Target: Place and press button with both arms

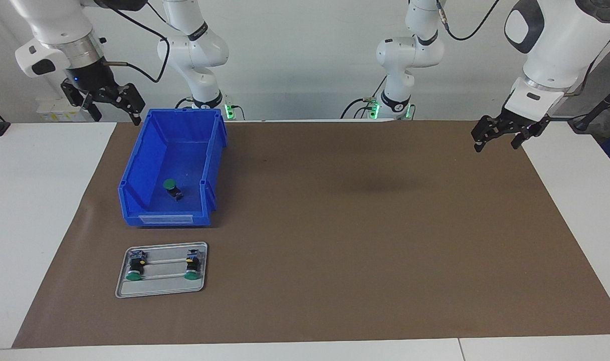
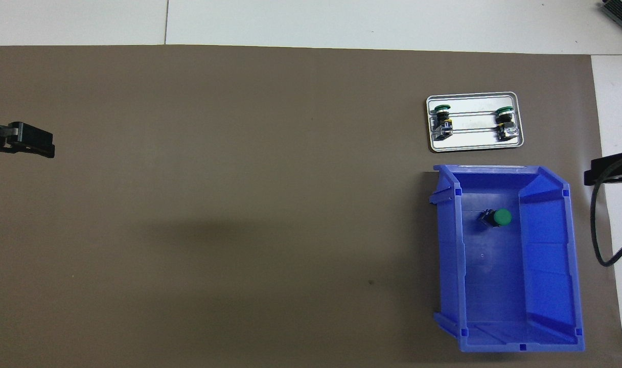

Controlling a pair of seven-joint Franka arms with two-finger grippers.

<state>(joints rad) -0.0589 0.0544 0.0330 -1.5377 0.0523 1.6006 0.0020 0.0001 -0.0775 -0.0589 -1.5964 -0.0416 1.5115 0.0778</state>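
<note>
Brown matting (image 1: 335, 240) covered most of the white table (image 1: 34, 225), and its whole middle lay bare between the two grippers. Toward the right arm's end stood an open-topped blue plastic bin (image 1: 134, 198), whose low front wall faced away from the robots. Inside it, on the floor and clear of every wall, lay the small push-button with a round green cap (image 1: 172, 188) and a short black body, tipped on its side. In the overhead view it sat at about twelve o'clock from the bin's centre.

Just beside the bin, farther from the robots, rested a flat grey metal tray (image 1: 159, 291) carrying two more green-capped buttons (image 1: 134, 268) on thin rails.

The right gripper (image 1: 112, 103) hung high over the button in the bin, fingers spread and empty. The left gripper (image 1: 500, 133) waited over the mat's edge at the left arm's end, likewise spread and holding nothing.
</note>
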